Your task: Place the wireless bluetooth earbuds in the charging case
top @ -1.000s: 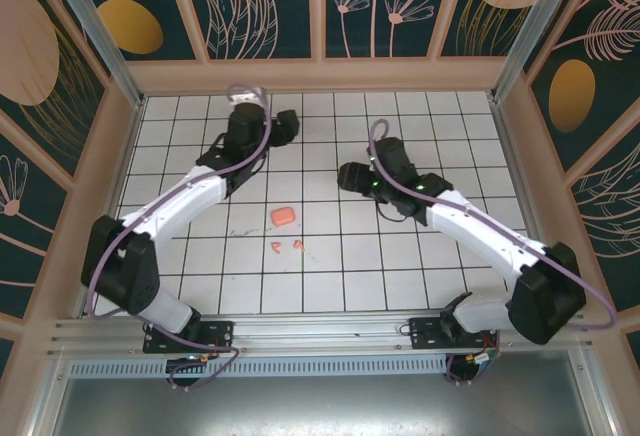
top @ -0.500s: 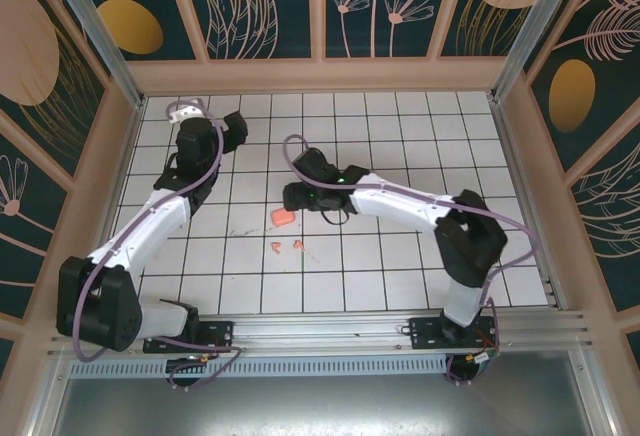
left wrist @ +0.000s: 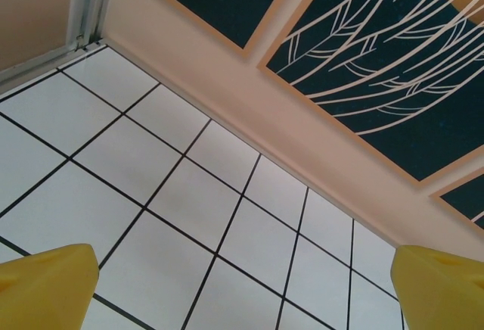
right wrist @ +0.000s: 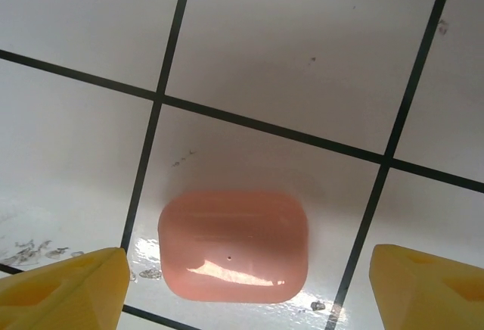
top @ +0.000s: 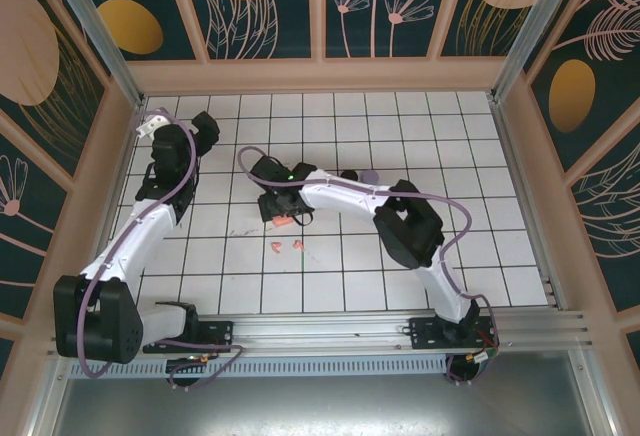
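A salmon-orange charging case (right wrist: 233,245) lies flat on a white tile, its lid shut, just ahead of and between the yellow fingers (right wrist: 64,288) of my right gripper (right wrist: 242,288). That gripper is open and does not touch the case. From above, the right gripper (top: 279,206) hovers over the case (top: 285,221). Two salmon-orange earbuds (top: 273,248) (top: 298,247) lie loose on the tiles a little nearer than the case. My left gripper (top: 206,124) is far off at the back left. In its wrist view the left gripper (left wrist: 242,292) is open, with bare tiles between its fingers.
The tiled floor (top: 400,266) is walled by a tan rim (top: 320,76) and patterned panels. The back wall (left wrist: 302,141) rises close ahead of the left gripper. The right arm (top: 400,216) stretches across the middle of the floor. Grey scuff marks (right wrist: 30,250) lie left of the case.
The right arm has swung left across the floor until its gripper is over the case, its jaws spreading wider. The left arm has swung left toward the back-left corner and opened fully.
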